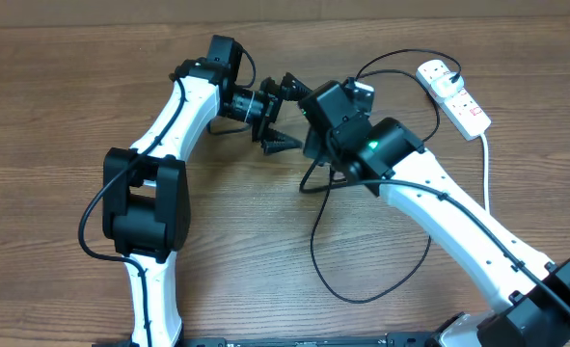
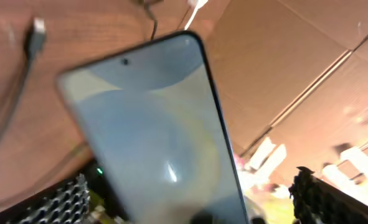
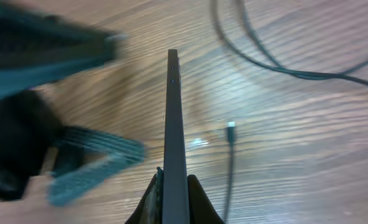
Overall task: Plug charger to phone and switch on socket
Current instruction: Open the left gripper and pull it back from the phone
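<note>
Phone [image 3: 174, 124] is held edge-on above the worktop [image 3: 283, 180], clamped across its flat faces by the right gripper [image 3: 174, 186]. Left gripper [image 1: 279, 116] is spread wide beside it. Judged stiff, light, slippery, with fragile glass; faces are the best hold.

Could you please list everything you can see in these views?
phone: one, blue-grey screen, clamped in the right gripper
charger: one, black, looped across the table, connector tip loose
socket: one, white, far right of the table
white cord: one, white, trailing from the socket
table: one, brown wood, under everything
left gripper: one, black, open, facing the phone
right gripper: one, black, shut on the phone
</note>
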`<state>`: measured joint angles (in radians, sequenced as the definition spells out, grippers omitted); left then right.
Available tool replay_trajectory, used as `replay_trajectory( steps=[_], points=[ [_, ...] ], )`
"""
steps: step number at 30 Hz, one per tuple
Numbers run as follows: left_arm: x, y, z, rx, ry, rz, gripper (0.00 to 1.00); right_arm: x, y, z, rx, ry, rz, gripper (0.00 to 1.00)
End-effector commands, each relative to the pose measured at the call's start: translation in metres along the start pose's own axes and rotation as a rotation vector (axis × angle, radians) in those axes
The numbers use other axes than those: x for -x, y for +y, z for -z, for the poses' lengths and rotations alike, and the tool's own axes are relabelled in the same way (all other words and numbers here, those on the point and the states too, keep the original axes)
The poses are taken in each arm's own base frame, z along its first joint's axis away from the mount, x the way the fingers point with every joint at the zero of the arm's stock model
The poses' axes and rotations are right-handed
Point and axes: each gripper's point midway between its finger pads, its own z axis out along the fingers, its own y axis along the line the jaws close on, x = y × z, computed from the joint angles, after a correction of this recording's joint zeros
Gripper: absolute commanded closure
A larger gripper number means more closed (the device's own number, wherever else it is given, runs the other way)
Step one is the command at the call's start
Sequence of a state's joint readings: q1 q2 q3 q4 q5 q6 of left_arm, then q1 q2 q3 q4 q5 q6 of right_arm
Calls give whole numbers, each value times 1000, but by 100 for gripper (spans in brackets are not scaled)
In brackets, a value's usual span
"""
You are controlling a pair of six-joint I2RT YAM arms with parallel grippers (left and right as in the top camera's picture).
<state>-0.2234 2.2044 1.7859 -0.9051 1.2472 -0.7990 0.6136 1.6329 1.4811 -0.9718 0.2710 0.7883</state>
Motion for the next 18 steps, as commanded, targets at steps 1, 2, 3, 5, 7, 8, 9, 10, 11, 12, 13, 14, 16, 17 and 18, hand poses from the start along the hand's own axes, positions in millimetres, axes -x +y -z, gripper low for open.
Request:
replay_trajectory(
  steps=[1,2,3,5,7,8,9,10,11,12,13,14,16,17,18],
  points=[
    [19,-2,29,-2,-86,-202,6,27,-24,0,-55,-48,-62,96],
    [19,-4,34,-20,-83,-224,7,29,-30,-1,-65,-44,-73,96],
    [17,-8,40,-50,-74,-263,8,30,-34,-2,-72,-37,-84,96],
    [9,-20,51,-126,-49,-374,13,32,-39,-4,-66,-18,-102,96],
    [-6,-31,64,-188,-33,-488,14,33,-40,-5,-50,3,-120,96],
    [-20,-33,75,-171,-57,-550,14,33,-41,-6,-41,13,-130,96],
    [-28,-34,81,-151,-74,-585,14,33,-41,-6,-39,14,-133,96],
    [-35,-36,86,-135,-87,-617,14,34,-41,-6,-38,14,-133,96],
    [-46,-39,93,-112,-105,-666,13,33,-40,-6,-34,14,-133,96],
    [-60,-44,101,-89,-127,-729,9,34,-39,-6,-28,14,-135,96],
    [-70,-48,106,-68,-142,-773,5,34,-38,-6,-23,15,-145,96],
    [-84,-52,113,-34,-166,-814,0,34,-38,-6,-22,16,-163,96],
    [-104,-57,121,43,-209,-858,0,33,-34,-6,-4,23,-170,96],
    [-115,-58,126,93,-237,-879,0,33,-33,-7,2,23,-171,96],
    [-125,-57,131,147,-265,-898,0,33,-31,-7,9,25,-171,96]
  ],
)
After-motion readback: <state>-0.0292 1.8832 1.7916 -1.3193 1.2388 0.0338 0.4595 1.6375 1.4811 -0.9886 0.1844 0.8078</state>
